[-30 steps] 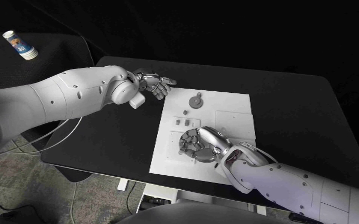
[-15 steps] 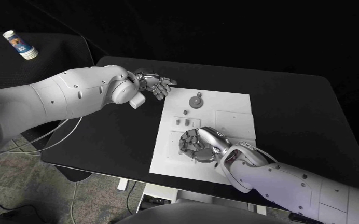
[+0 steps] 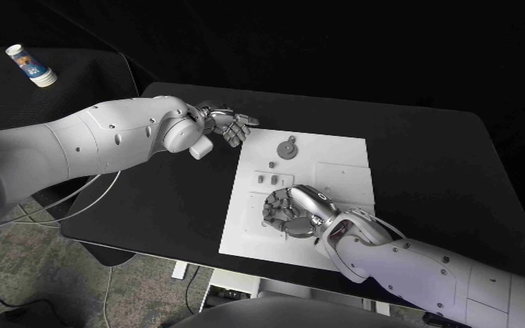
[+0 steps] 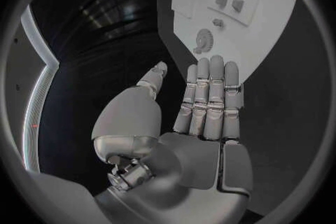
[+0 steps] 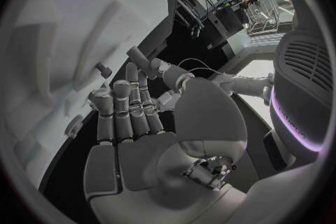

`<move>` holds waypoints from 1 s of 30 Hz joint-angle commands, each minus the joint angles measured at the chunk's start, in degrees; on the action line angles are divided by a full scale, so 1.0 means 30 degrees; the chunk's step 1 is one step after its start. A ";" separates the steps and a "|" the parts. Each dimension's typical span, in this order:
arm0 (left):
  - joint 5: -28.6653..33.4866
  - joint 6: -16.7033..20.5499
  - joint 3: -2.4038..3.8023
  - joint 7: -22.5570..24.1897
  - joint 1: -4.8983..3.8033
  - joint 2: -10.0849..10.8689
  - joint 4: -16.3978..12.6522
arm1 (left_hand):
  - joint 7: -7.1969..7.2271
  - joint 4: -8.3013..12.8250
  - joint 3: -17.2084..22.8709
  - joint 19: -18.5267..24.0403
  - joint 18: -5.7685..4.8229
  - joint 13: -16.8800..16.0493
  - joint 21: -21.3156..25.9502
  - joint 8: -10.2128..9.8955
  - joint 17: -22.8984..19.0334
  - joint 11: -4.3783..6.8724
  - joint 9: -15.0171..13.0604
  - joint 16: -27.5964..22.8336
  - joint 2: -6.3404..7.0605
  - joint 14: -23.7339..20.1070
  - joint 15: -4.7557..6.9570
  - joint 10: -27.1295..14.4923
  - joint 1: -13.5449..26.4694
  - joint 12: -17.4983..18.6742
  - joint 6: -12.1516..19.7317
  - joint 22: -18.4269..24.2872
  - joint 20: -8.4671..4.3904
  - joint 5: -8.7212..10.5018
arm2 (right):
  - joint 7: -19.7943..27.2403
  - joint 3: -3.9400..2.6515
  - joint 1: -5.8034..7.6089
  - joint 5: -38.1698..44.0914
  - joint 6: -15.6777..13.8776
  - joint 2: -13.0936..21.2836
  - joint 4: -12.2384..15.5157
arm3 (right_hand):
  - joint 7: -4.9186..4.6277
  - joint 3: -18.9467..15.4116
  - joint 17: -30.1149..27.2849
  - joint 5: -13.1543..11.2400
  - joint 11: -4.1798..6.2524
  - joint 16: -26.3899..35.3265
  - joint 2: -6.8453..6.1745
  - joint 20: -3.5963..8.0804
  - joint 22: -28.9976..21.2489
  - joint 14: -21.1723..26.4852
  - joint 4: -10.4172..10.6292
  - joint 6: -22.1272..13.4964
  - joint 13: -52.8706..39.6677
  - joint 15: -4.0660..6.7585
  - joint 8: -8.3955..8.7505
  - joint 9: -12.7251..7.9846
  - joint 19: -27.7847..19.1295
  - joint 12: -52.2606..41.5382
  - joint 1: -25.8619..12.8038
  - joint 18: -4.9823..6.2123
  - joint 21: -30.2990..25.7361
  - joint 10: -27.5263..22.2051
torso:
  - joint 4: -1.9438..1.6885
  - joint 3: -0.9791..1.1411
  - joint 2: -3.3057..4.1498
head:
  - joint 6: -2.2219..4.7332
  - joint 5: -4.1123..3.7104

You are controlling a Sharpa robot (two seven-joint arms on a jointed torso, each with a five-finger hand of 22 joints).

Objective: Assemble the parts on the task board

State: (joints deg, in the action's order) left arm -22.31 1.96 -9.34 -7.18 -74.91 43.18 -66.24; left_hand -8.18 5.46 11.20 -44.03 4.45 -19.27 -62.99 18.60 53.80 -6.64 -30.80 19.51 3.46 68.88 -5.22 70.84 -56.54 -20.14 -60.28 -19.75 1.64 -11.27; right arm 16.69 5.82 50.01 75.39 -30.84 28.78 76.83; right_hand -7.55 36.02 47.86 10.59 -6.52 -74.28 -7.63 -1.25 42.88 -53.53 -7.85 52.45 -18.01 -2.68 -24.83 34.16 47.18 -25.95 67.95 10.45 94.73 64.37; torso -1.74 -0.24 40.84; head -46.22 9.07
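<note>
Head view: right hand [image 3: 293, 210] hovers on its side, thumb up, over the near part of the board [image 3: 344, 225], fingers curled in; whether it grips a part, can't tell. Left hand [image 3: 224, 125] hovers off the board's far-left corner, fingers straight, close together, holding nothing. Nothing has moved versus 1 s ago. Gear [image 3: 287, 148] lies on the far end, two small parts [image 3: 267, 180] mid-board. Left wrist view shows the flat palm [image 4: 203, 140] and gear [image 4: 204, 40] beyond its fingertips.
</note>
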 commanded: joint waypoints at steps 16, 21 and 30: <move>-0.0106 -0.0266 -0.0001 -0.0018 -0.0021 -0.0036 -0.0033 | -0.0034 0.0069 0.0071 0.0180 0.0353 0.0024 0.0075 -0.0071 -0.0001 -0.0001 0.0031 -0.0099 -0.0173 -0.0144 0.0014 -0.0119 0.0004 0.0120 0.0138 0.0034 0.0001 0.0055 | -0.0413 0.0000 -0.0009 0.0192 0.0491 -0.0112 0.0005 | 0.0320 -0.1693 0.1431 -0.0015 0.0422 -0.1433 0.0196 -0.0084 0.0565 0.0200 0.0216 0.0513 -0.8965 0.0248 0.1355 0.0236 0.0221 -1.1005 0.0874 0.1375 0.2631 -0.2048 | 0.0004 -0.0005 0.0004 | 0.0008 0.0038; -0.0129 -0.0258 -0.0001 -0.0033 -0.0021 -0.0033 -0.0057 | -0.0035 0.0069 0.0070 0.0182 0.0352 0.0024 0.0076 -0.0071 -0.0001 -0.0002 0.0032 -0.0101 -0.0177 -0.0146 0.0013 -0.0120 0.0003 0.0120 0.0139 0.0034 0.0002 0.0056 | -0.0519 0.0000 -0.0007 0.0011 0.0760 -0.0156 -0.0039 | 0.0306 -0.1697 0.1513 -0.0013 0.0486 -0.1583 0.0236 -0.0069 0.0642 0.0073 0.0240 0.0487 -0.9223 0.0300 0.1394 0.0246 0.0319 -1.1434 0.0856 0.1397 0.2720 -0.1983 | -0.0009 -0.0016 0.0001 | -0.0018 0.0098; -0.0155 -0.0242 -0.0001 -0.0051 -0.0022 -0.0020 -0.0069 | -0.0036 0.0068 0.0068 0.0187 0.0350 0.0023 0.0079 -0.0072 0.0000 -0.0003 0.0035 -0.0104 -0.0182 -0.0149 0.0011 -0.0123 0.0000 0.0122 0.0141 0.0035 0.0003 0.0057 | -0.0680 0.0000 -0.0001 -0.0035 0.1172 -0.0308 -0.0129 | 0.0279 -0.1671 0.1561 -0.0012 0.0555 -0.1679 0.0298 -0.0052 0.0718 -0.0037 0.0259 0.0347 -0.9368 0.0351 0.1487 0.0223 0.0411 -1.1703 0.0857 0.1422 0.2799 -0.1898 | 0.0007 -0.0001 0.0002 | -0.0067 0.0238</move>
State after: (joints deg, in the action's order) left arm -22.59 1.84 -9.37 -7.54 -74.91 43.21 -66.28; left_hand -8.18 5.46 11.20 -44.03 4.45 -19.27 -62.99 18.60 53.80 -6.64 -30.76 19.51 3.46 68.88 -5.22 70.84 -56.54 -20.14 -60.28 -19.72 1.64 -11.27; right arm 15.03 5.81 50.02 75.23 -29.12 28.00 76.47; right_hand -6.49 31.15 52.47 10.59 -5.20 -79.10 -7.01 -1.31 44.98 -53.22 -7.20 53.57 -46.06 -1.56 -20.56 34.87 47.95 -60.75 70.39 10.95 94.73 58.67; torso -1.74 -0.26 40.84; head -46.37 9.64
